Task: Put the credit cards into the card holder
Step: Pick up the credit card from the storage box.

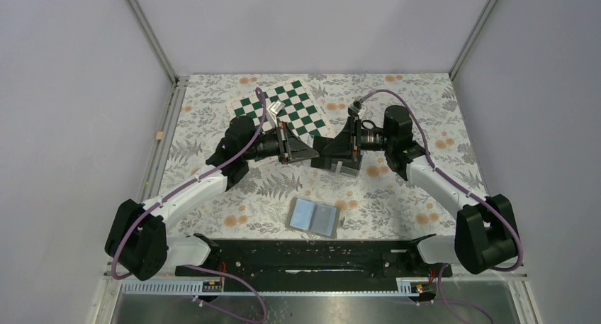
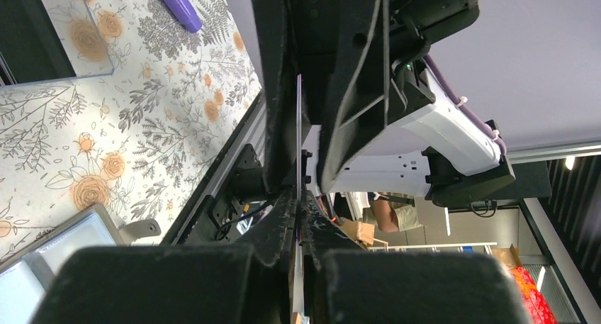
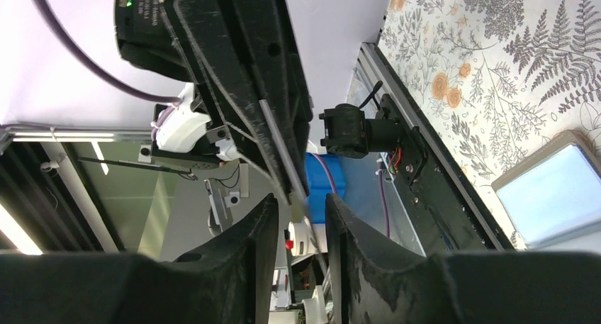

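Your left gripper [image 2: 298,205] clamps a credit card [image 2: 298,125] edge-on — your right gripper [image 3: 296,221] straddles its free end, jaws parted.

Soft, even overhead light, faint shadows on the tabletop [image 1: 397,203], top view sharp, wrist views dark and blurred up close, strip light [image 3: 18,235] glaring

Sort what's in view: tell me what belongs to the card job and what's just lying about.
Belongs to the job:
- card, pinched edge-on in the left gripper
- right gripper, fingers apart on either side of that card
- open card holder on the table

Just lying about:
- clear box on the table
- checkerboard at the far side
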`<state>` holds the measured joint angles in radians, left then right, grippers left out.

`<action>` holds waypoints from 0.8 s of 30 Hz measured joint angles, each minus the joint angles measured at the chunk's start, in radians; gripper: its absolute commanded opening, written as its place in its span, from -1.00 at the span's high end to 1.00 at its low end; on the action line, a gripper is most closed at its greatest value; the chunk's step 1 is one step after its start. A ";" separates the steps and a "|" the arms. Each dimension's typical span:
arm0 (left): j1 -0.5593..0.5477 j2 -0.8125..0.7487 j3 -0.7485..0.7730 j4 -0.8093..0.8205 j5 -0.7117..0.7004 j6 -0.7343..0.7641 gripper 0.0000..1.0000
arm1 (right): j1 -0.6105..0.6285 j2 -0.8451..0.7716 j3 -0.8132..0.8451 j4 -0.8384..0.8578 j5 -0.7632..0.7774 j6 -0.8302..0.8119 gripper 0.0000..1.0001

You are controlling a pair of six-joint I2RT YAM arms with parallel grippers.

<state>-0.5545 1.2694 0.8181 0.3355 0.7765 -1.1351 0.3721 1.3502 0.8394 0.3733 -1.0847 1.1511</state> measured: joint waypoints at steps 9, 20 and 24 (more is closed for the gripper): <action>-0.001 -0.006 -0.016 0.018 0.007 -0.013 1.00 | -0.017 -0.035 -0.018 0.034 -0.024 0.032 0.24; -0.002 -0.010 -0.020 0.023 0.014 -0.023 1.00 | -0.019 -0.060 -0.019 -0.047 -0.038 -0.014 0.80; -0.003 -0.012 -0.023 0.026 0.014 -0.027 1.00 | -0.015 -0.060 -0.031 -0.010 -0.041 0.005 0.57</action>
<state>-0.5571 1.2575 0.7948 0.3611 0.7906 -1.1622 0.3573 1.2900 0.8085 0.3634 -1.1255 1.1564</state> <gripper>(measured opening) 0.014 0.143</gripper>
